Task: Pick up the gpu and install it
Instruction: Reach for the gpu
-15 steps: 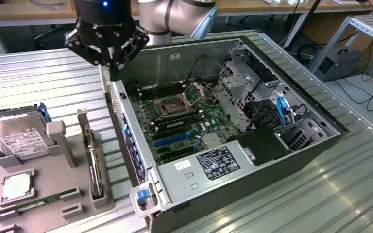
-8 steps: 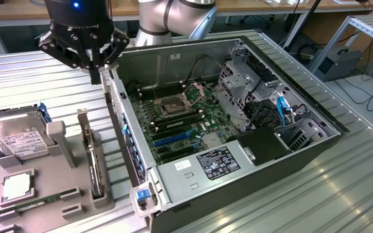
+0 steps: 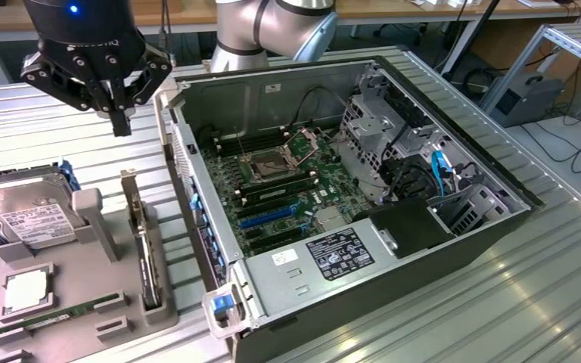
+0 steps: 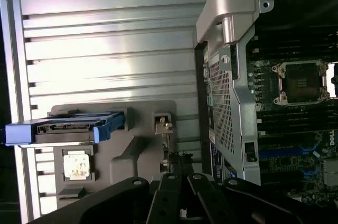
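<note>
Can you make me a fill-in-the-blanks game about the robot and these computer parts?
The gripper is ____ and holds nothing.
The graphics card stands on its edge in the ____ holder.
The hard drive has a ____ label.
The computer case lies with its side ____.
Missing words: shut, gray, white, open.

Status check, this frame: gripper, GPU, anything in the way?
Gripper shut, empty, above the holder. GPU on edge in its holder slot, not gripped. Nothing between gripper and GPU.
</note>
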Robot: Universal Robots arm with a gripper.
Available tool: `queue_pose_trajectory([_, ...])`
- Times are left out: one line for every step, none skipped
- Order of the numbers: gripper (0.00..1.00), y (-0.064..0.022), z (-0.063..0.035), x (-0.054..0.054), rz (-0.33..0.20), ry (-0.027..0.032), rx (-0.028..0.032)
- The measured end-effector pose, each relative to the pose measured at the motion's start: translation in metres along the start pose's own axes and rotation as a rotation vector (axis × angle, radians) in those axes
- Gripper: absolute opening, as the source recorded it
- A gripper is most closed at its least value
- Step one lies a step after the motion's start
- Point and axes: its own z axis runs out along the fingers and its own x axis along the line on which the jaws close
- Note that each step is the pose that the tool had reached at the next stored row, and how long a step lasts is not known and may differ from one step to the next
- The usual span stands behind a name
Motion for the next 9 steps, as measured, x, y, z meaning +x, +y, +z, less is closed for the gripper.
queue_pose_trajectory([0.11, 0.0000, 0.0000, 0.0000, 0.000, 0.0000, 0.0000])
queue_pose_trajectory([0.11, 0.0000, 0.0000, 0.0001, 0.000, 0.0001, 0.0001])
queue_pose_trajectory([0.11, 0.0000, 0.0000, 0.0001, 0.000, 0.0000, 0.0001])
queue_pose_trajectory([0.11, 0.0000, 0.0000, 0.0001, 0.000, 0.0000, 0.0000])
queue_pose_trajectory([0.11, 0.0000, 0.0000, 0.0001, 0.000, 0.0000, 0.0000])
queue_pose_trajectory([0.11, 0.0000, 0.0000, 0.0002, 0.000, 0.0000, 0.0000])
queue_pose_trajectory([0.11, -0.0001, 0.0000, 0.0014, 0.000, -0.0001, 0.0000])
queue_pose_trajectory([0.11, -0.0002, -0.0001, 0.0034, 0.000, 0.0000, 0.0000])
queue_pose_trajectory([0.11, -0.0003, -0.0001, 0.0047, 0.000, 0.0000, 0.0000])
